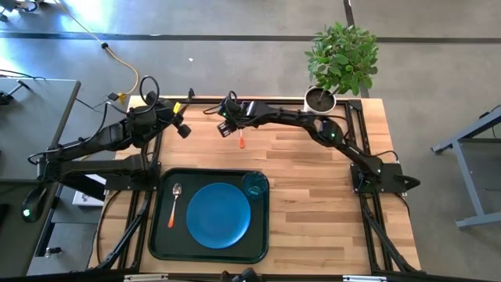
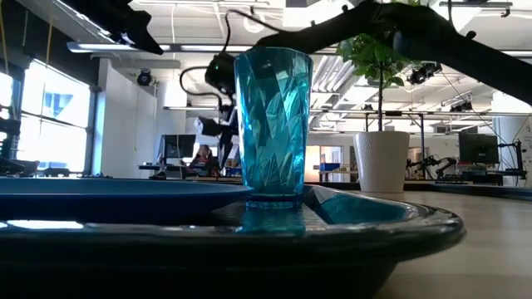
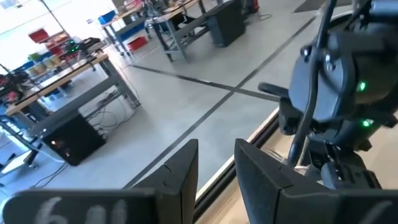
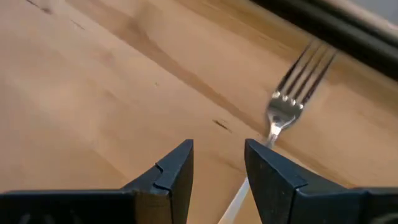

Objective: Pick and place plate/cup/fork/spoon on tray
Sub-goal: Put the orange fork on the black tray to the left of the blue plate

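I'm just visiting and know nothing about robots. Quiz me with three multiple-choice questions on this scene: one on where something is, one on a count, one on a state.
1. Where is the fork?
A. On the tray
B. On the bare wooden table beyond the tray
C. Inside the cup

2. How many task items sit on the tray?
A. One
B. Three
C. Four

3. What state is the right gripper in?
A. Open, fingers apart near the fork
C. Shut on the spoon
B. Shut on the plate

Answers:
1. B, its orange handle lies on the wood below the right gripper in the high view.
2. B, the plate, cup and spoon are there.
3. A, the right wrist view shows a gap between the fingers, with the fork's tines just ahead.
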